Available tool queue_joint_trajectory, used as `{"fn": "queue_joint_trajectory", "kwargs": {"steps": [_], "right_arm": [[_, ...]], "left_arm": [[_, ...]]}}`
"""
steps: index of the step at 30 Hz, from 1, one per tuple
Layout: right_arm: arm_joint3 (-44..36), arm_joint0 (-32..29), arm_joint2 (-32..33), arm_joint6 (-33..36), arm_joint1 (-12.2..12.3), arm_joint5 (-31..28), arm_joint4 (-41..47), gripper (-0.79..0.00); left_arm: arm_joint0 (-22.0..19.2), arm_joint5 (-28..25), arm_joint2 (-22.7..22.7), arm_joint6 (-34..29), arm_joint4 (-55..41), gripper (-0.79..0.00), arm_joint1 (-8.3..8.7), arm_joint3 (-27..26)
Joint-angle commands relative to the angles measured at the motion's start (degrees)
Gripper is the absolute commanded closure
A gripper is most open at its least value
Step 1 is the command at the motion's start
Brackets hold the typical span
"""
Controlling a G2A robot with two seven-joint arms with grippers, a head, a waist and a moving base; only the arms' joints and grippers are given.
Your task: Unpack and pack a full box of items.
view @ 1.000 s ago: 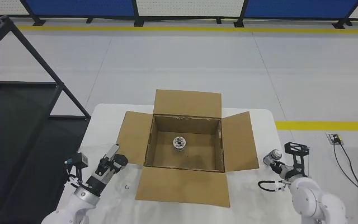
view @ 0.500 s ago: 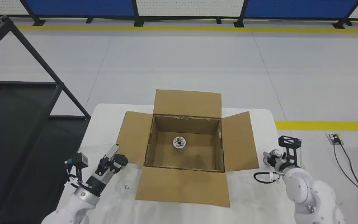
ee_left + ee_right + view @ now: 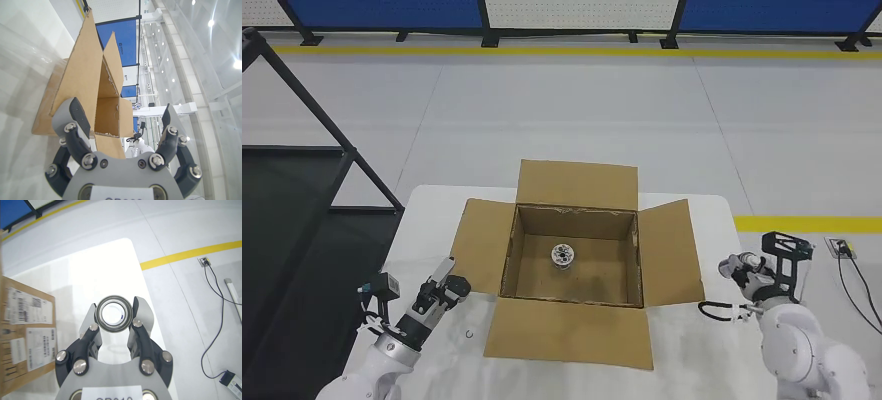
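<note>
The right gripper (image 3: 113, 311) had its fingers (image 3: 141, 311) clamped on a small round item with a metal rim (image 3: 113, 316), which sat squarely between the two tips, its circular end facing back toward the wrist. Below those fingers lay the white table (image 3: 105, 262), and off to one side of them, apart from the tips, was an outer side wall of the cardboard box (image 3: 28, 325) bearing printed labels. From above, this gripper (image 3: 739, 267) hung just beyond the box's right-hand flap, not touching it. The left gripper (image 3: 122, 109) had its fingers (image 3: 78, 111) spread wide with nothing between them; straight ahead of the tips, and near them, stood the box (image 3: 85, 72) with its flaps raised and splayed. In the top view that gripper (image 3: 447, 283) sat beside the left flap, fingertips pointed toward the box (image 3: 577, 262). The box stood open on the table (image 3: 432, 215), all four flaps folded outward, and one small round object (image 3: 562, 254) rested on its floor, well apart from both pairs of fingers.
</note>
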Motion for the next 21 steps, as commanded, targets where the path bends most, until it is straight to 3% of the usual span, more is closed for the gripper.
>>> {"fn": "queue_joint_trajectory", "kwargs": {"steps": [1, 7, 12, 16, 21], "right_arm": [[-6.4, -1.4, -1.9, -0.2, -0.2, 2.4, -1.8, 0.000], [-19.1, -1.8, -11.8, -0.7, -0.7, 5.7, -13.3, 0.000], [-19.5, 5.1, -22.5, 3.0, -1.2, -0.1, -18.4, 0.000], [-14.6, 13.2, -30.2, 8.5, -2.2, -5.1, -19.2, 0.000], [-1.0, 25.4, -37.7, 14.7, -4.3, -7.3, -15.9, 0.000]], "left_arm": [[0.0, 0.0, 0.0, 0.0, 0.0, -0.785, 0.00, 0.0], [0.0, 0.0, 0.0, 0.0, 0.0, -0.785, 0.00, 0.0], [0.0, 0.0, 0.0, 0.0, 0.0, -0.785, 0.00, 0.0], [0.0, 0.0, 0.0, 0.0, 0.0, -0.785, 0.00, 0.0], [0.0, 0.0, 0.0, 0.0, 0.0, -0.785, 0.00, 0.0]]}}
